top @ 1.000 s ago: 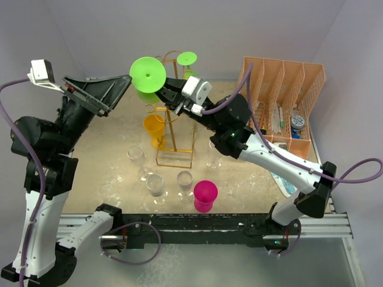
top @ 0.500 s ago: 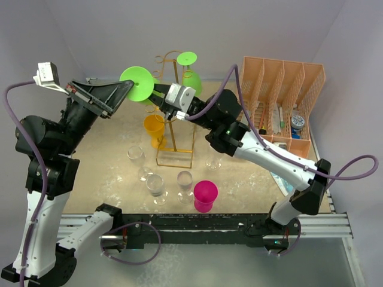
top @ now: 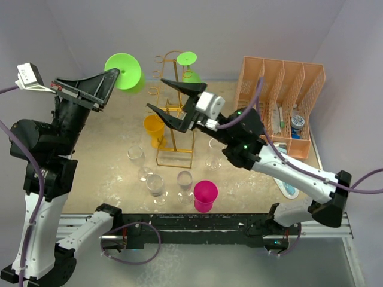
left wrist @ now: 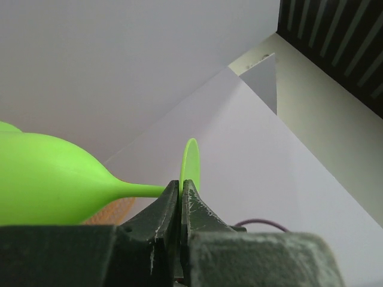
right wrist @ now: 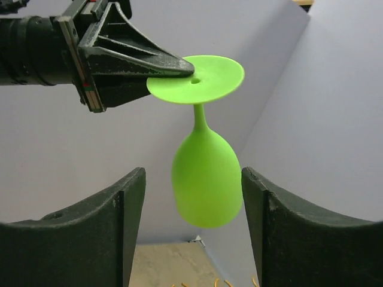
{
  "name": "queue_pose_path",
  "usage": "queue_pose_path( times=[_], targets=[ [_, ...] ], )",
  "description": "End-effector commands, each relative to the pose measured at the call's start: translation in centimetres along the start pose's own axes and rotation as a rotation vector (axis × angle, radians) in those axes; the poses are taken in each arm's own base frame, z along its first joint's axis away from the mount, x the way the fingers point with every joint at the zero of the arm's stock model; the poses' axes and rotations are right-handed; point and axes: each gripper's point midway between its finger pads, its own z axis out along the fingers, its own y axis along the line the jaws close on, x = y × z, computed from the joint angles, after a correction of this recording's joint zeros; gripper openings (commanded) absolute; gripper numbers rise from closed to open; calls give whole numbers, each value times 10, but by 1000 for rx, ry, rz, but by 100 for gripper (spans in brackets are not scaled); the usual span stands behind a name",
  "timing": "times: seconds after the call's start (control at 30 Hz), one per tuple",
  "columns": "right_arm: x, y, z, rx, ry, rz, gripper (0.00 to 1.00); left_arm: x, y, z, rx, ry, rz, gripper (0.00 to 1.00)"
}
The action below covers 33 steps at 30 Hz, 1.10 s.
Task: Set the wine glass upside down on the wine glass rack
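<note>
Sandy counter (top: 102, 170) carries the gold wine glass rack (top: 175, 139), with a second green glass (top: 187, 59) at its top and an orange glass (top: 154, 129) beside it. High at the back left, well apart from the rack, the left jaws are clamped on the foot rim of the green wine glass (right wrist: 206, 176), its bowl hanging downward. The right jaws stand wide apart by the rack's upper hooks, gripping nothing.

The right gripper (top: 155, 94), jaws wide, hangs over the left side of the wine glass rack (top: 174, 137), an orange glass (top: 154, 130) below it, clear glasses (top: 155, 182) crowding near; bare table (top: 111, 140) lies left.
</note>
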Motion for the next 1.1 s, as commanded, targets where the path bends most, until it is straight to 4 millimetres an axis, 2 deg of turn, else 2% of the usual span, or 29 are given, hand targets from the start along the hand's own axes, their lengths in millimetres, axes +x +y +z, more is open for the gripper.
queue_pose_path(
  times=[0.0, 0.07, 0.3, 0.47, 0.63, 0.77, 1.0, 1.07],
  targets=[
    [-62, -37, -29, 182, -145, 49, 69, -25, -10, 15, 21, -109, 58, 0],
    [-60, -38, -42, 209, -124, 79, 70, -26, 1, 22, -12, -117, 72, 0],
    [-80, -43, -92, 278, -122, 243, 71, -30, 49, 52, -162, -143, 174, 0],
    [-73, -55, -108, 372, 16, 371, 74, -27, 84, 70, -290, -102, 269, 0],
    [-59, -58, -131, 454, 82, 455, 74, -28, 115, 85, -385, -98, 333, 0],
    [-44, -49, -142, 455, 139, 495, 74, -30, 138, 97, -449, -86, 422, 0],
    [-16, -30, -149, 463, 209, 642, 73, -6, 179, 130, -446, 30, 450, 0],
    [-12, -25, -150, 458, 211, 675, 73, -4, 191, 138, -454, 37, 457, 0]
  ],
)
